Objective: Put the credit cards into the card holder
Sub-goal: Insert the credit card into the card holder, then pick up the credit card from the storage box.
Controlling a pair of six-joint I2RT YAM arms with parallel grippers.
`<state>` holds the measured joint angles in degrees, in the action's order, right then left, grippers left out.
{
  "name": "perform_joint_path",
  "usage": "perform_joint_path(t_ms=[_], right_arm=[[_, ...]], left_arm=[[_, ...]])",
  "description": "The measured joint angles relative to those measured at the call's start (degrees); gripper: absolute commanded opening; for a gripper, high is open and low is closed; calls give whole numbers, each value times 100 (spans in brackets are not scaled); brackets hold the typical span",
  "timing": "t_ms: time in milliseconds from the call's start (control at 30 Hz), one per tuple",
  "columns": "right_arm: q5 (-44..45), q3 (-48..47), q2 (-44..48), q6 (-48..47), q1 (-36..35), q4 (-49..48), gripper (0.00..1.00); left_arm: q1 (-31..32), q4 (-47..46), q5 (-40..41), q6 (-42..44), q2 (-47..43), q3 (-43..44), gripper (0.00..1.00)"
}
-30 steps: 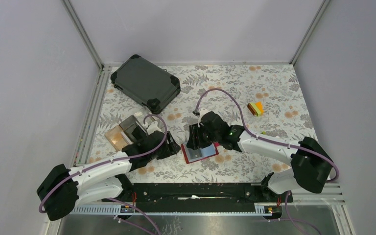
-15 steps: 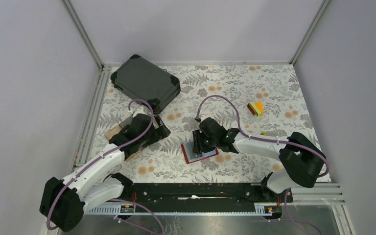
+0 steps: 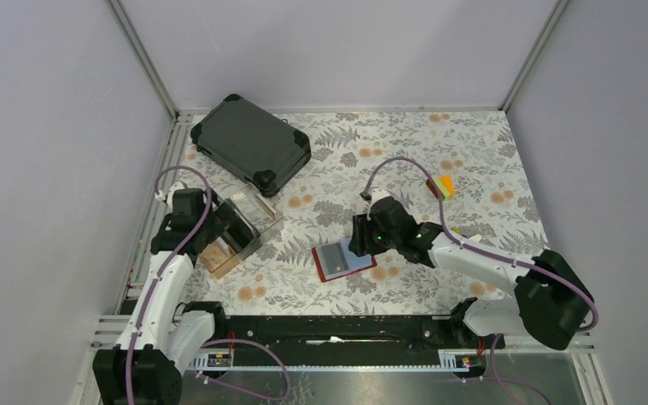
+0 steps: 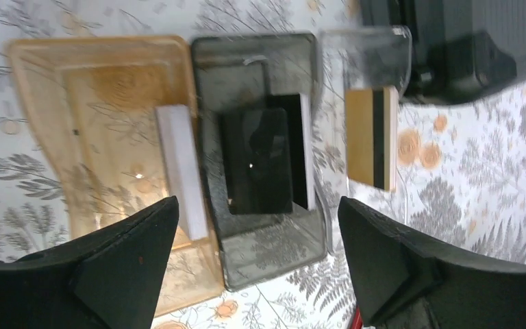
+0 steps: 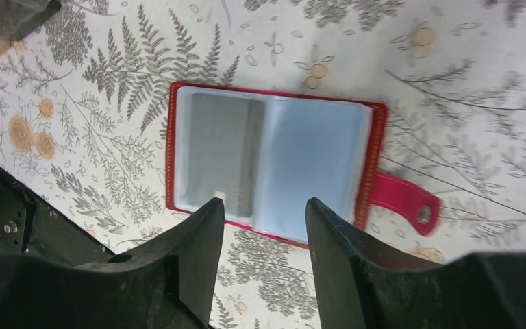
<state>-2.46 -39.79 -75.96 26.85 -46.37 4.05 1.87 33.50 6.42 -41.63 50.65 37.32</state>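
The left hand (image 4: 257,209) — wide open and empty — hangs right above the dark credit card (image 4: 257,161), whose long axis runs across its closing line.

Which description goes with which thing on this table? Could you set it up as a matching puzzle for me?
Things:
1. card holder
2. dark case
3. small blocks
4. clear box

Descriptions:
a. shut, at the far left corner
b. red, lying open near the middle
c. on the left, with a dark card inside
d. brightly coloured, on the far right side

Pairs: 1-b, 2-a, 3-d, 4-c.
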Motion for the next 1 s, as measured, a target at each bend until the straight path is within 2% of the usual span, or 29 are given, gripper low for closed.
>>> perform_joint_path(t_ms=[133, 333, 700, 1000], right_arm=[[2, 264, 544, -92, 334, 11, 57], [-4, 452, 955, -175, 588, 15, 57], [-15, 603, 1003, -225, 660, 37, 57], [-17, 605, 1025, -223, 680, 39, 58]], left_arm=[[-612, 0, -131, 31, -109, -48, 89], [-977, -98, -426, 48, 127, -225, 85], [-1040, -221, -918, 96, 577, -337, 75], [-1040, -282, -1134, 133, 796, -334, 73]])
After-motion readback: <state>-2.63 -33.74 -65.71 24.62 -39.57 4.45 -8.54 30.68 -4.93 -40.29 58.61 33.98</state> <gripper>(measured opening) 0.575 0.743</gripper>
